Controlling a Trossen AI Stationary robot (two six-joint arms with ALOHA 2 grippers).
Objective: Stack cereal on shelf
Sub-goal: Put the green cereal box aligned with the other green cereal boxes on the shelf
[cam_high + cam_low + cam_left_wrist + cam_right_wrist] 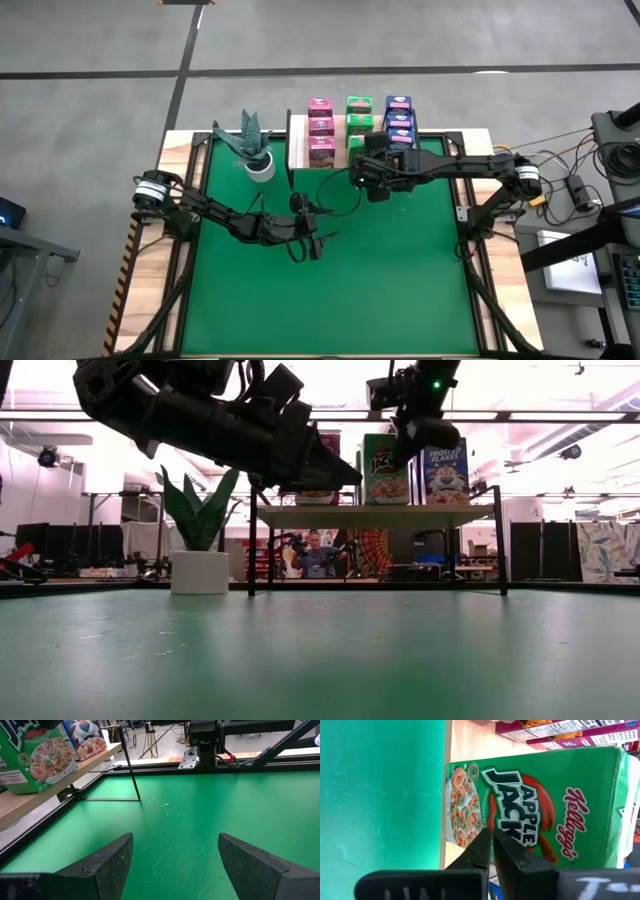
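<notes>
All nine small printed cereal cartons (360, 125) are sitting in pink, green and blue rows on the pale wooden shelf (296, 150) at twelve o'clock, so stacking looks nearly finished. The right pincer (358, 150) is hovering with fingers together at the front green carton (540, 805). The left pincer (313, 245) is waiting mid-bench, fingers apart and empty.

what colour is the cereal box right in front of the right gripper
Green, an Apple Jacks box with red and white lettering; the right wrist view shows it best, just beyond the shut right gripper.
</notes>
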